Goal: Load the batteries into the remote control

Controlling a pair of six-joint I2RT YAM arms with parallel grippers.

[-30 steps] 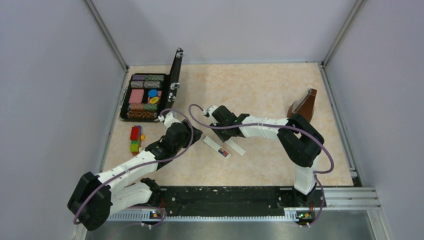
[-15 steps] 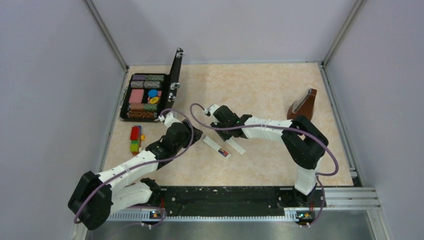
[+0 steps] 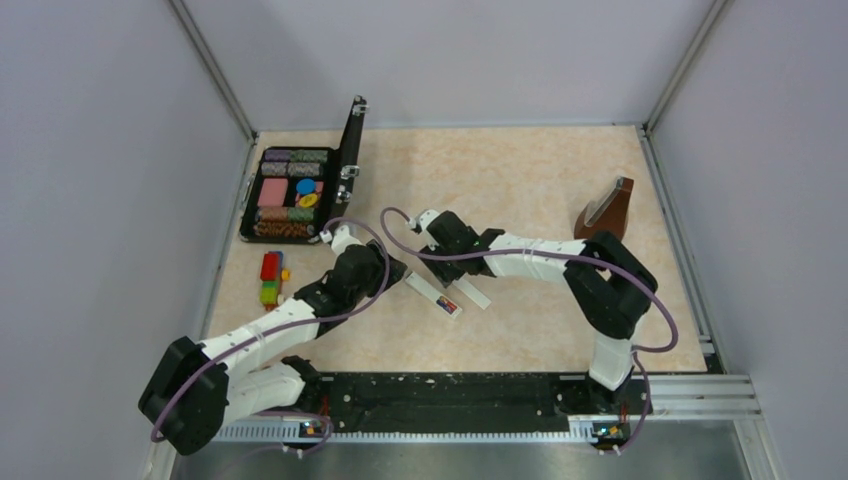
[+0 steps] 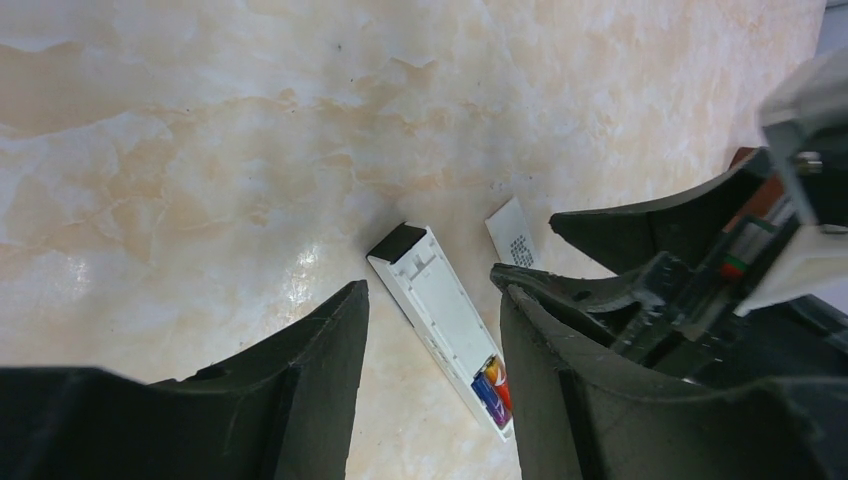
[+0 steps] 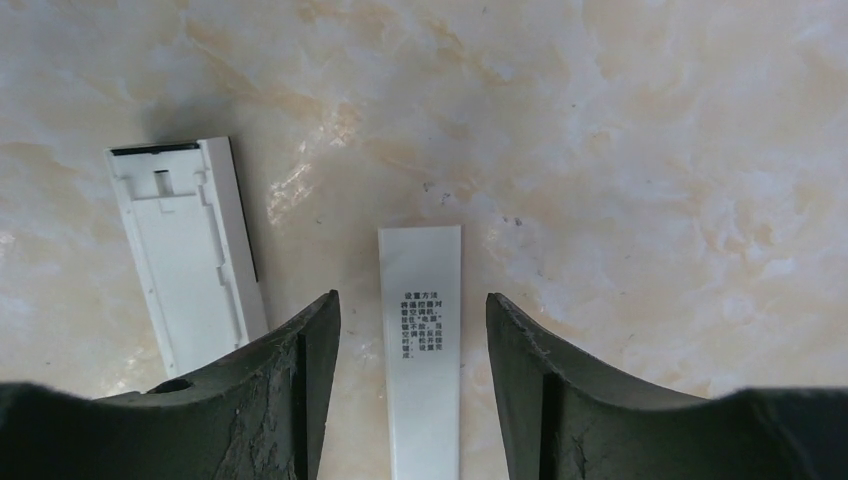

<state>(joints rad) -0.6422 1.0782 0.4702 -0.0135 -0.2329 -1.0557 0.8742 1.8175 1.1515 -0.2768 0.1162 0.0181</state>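
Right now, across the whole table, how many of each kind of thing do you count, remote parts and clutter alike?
White rectangular remote control: 1
Small cylindrical batteries, seated in it: 2
Loose white printed cover strip: 1
Brown wooden metronome: 1
Open black case of chips: 1
Stack of red, yellow and green toy blocks: 1
Total: 7

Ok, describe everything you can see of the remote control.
The remote control is a slim white plastic bar lying flat on the table, back up. One end is dark; at the other, the batteries, reddish and purple, sit in the uncovered bay. Nothing grips it; a white printed strip lies beside it, apart.
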